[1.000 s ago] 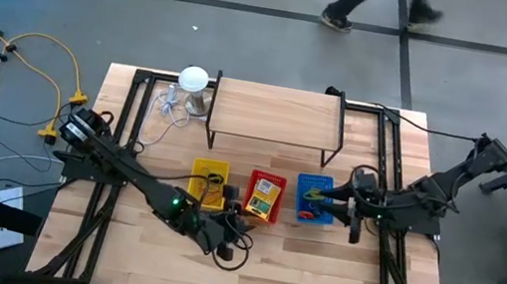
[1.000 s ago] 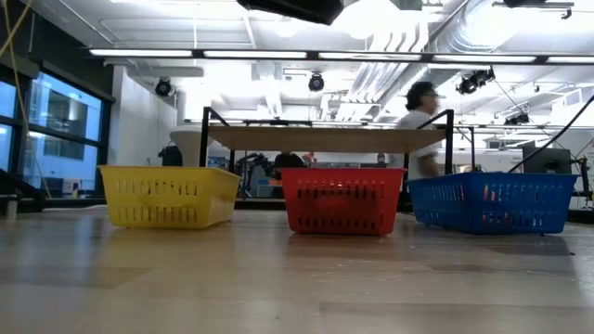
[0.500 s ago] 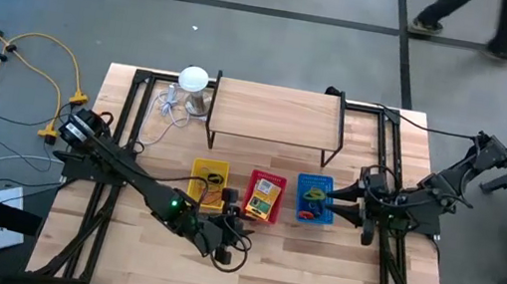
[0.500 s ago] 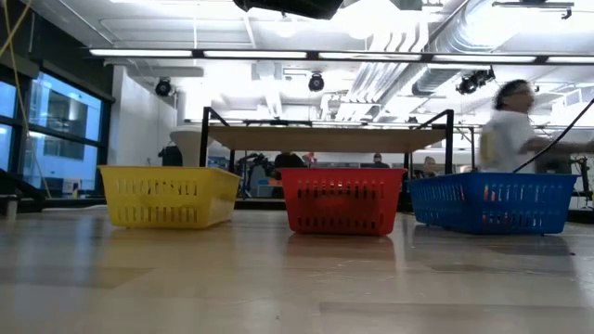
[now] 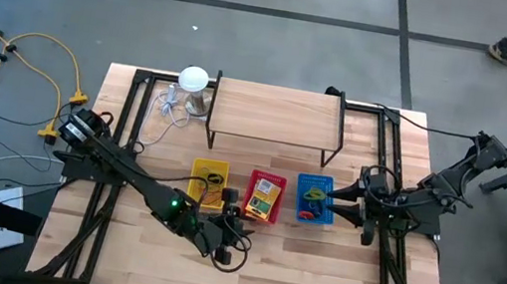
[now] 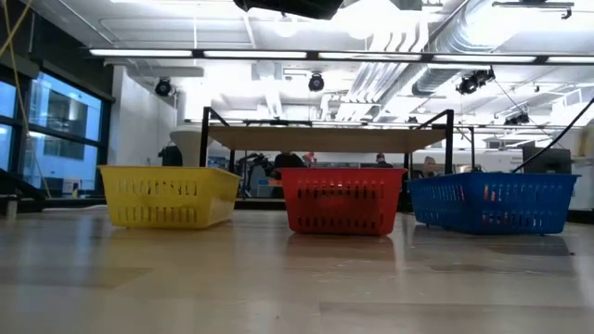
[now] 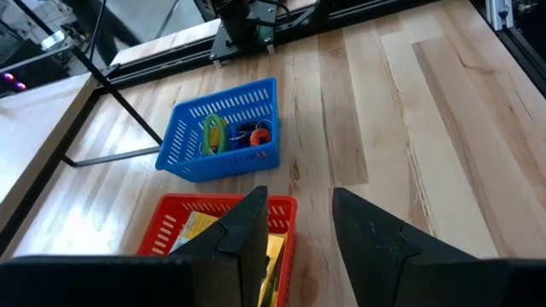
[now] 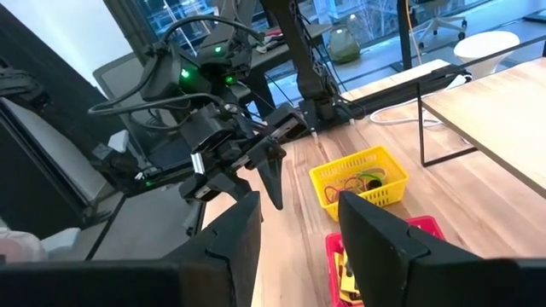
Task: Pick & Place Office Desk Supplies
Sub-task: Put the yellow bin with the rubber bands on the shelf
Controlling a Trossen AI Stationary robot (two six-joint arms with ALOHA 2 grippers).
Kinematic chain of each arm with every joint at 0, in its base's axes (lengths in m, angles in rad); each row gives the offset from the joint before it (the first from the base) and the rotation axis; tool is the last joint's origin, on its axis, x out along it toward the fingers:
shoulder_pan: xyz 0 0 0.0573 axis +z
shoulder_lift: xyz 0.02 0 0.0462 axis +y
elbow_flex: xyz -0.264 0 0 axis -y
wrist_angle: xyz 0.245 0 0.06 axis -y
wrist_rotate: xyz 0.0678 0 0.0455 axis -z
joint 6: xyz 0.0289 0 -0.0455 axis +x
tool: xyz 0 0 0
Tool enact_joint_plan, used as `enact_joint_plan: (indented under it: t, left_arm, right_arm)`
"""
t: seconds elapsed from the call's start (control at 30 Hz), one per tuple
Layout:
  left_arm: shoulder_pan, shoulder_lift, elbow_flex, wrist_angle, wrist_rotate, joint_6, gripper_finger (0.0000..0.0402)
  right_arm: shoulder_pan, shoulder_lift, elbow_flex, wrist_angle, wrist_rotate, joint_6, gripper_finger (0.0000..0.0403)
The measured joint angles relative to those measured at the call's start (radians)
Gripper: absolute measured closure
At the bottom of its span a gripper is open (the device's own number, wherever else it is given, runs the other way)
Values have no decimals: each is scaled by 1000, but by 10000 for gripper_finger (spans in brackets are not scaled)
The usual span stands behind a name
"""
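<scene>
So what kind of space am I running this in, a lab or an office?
Likely a robotics lab or workshop: a wooden workbench on a bare concrete floor, exposed ceiling ducts, and cables trailing beside the table.

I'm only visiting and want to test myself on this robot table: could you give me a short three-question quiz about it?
1. True or false: three baskets, yellow, red and blue, stand in a row.
2. Which basket holds the small bright rings and rubber bands? A yellow, B red, C blue.
3. Fill in: the left claw and right claw both hold ____.

Key: 1 true; 2 C; 3 nothing, both are open.
</scene>
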Motion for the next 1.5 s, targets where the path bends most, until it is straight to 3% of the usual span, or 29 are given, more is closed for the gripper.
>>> enact_joint_plan:
  t: [1.5]
  left_arm:
    - [0, 0, 0, 37, 0, 17, 275]
  right_arm:
    - [0, 1, 0, -1, -3, -1, 257]
